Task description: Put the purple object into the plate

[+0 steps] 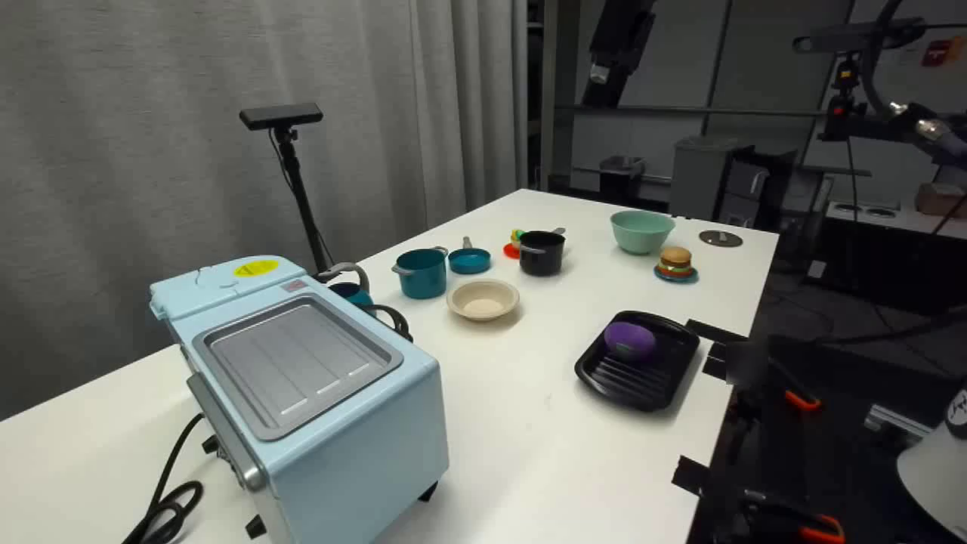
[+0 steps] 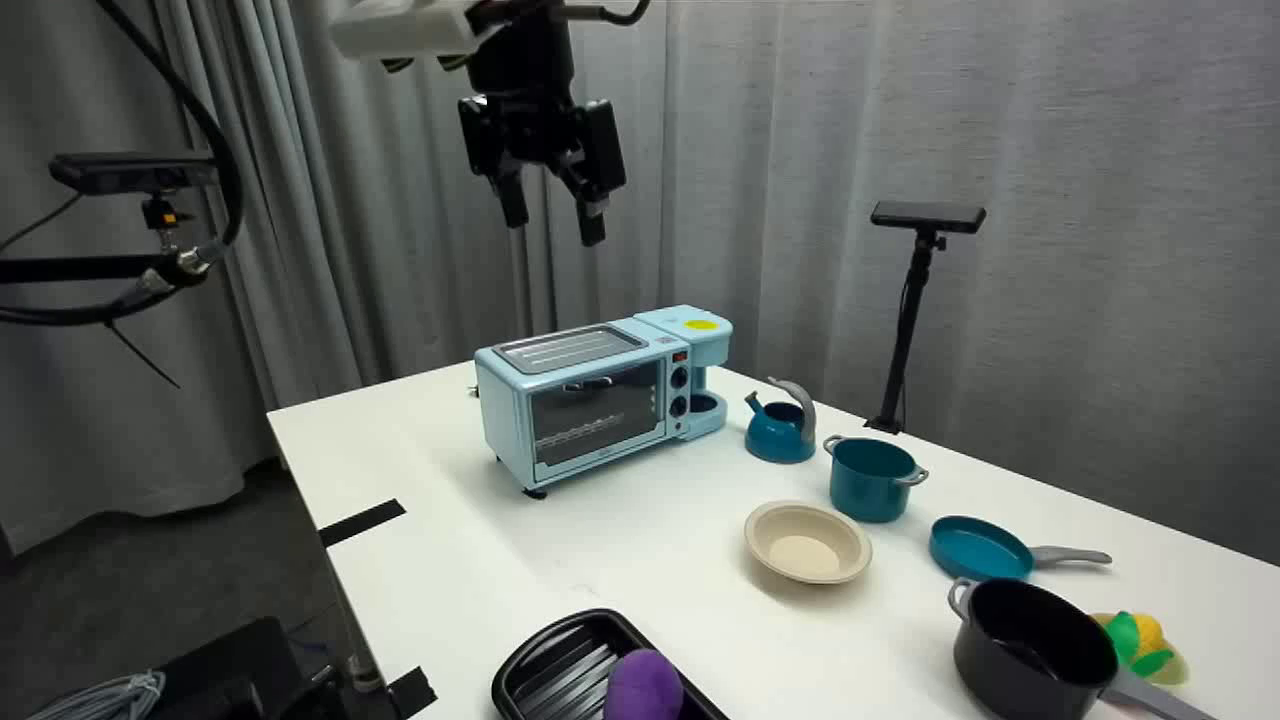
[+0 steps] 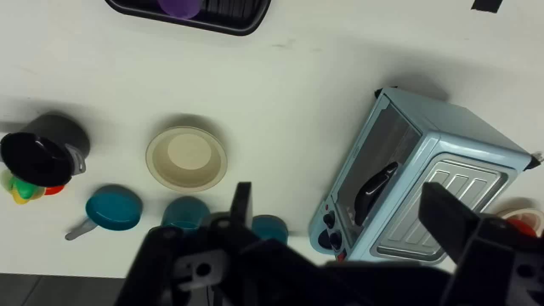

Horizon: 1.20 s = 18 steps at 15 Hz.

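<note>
Gripper (image 2: 553,217): fingers spread apart. Purple object (image 3: 180,6) in black tray (image 3: 225,12), 12 o'clock from plate (image 3: 187,159) in wrist view. Burger (image 1: 675,261) only in an exterior view. White table (image 1: 521,453), grey curtain (image 2: 1100,300) behind.

Black two-fingered pincer (image 2: 553,222), white arm shell (image 2: 405,28)

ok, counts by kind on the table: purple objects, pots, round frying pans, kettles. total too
Purple object: 1
Teal pot and black pot: 2 pots
Round frying pan: 1
Kettle: 1
Total: 5
</note>
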Motion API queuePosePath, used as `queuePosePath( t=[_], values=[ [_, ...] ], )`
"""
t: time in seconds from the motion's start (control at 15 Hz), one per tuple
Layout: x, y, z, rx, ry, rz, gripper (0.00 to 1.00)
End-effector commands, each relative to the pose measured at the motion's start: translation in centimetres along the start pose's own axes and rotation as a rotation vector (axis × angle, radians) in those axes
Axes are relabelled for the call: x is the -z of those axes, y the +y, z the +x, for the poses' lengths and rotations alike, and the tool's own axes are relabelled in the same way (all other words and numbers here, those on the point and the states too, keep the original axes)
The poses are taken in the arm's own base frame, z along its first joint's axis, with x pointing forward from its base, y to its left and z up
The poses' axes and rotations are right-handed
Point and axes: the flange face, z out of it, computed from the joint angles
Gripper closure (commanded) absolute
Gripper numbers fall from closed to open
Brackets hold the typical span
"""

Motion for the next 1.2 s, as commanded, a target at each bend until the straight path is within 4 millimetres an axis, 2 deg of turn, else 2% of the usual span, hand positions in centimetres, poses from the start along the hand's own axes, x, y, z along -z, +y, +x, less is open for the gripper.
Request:
queuePosePath(
  t=[0.0,0.73,0.93,1.13],
  values=[
    [0.0,0.0,0.0,0.000,-0.002,0.000,0.00],
    [0.0,0.0,0.0,0.000,-0.002,0.000,0.00],
    [-1.4,1.2,-0.5,0.008,-0.038,-0.002,0.00],
    [-4.2,3.0,-2.0,0.005,-0.111,-0.010,0.00]
  ],
)
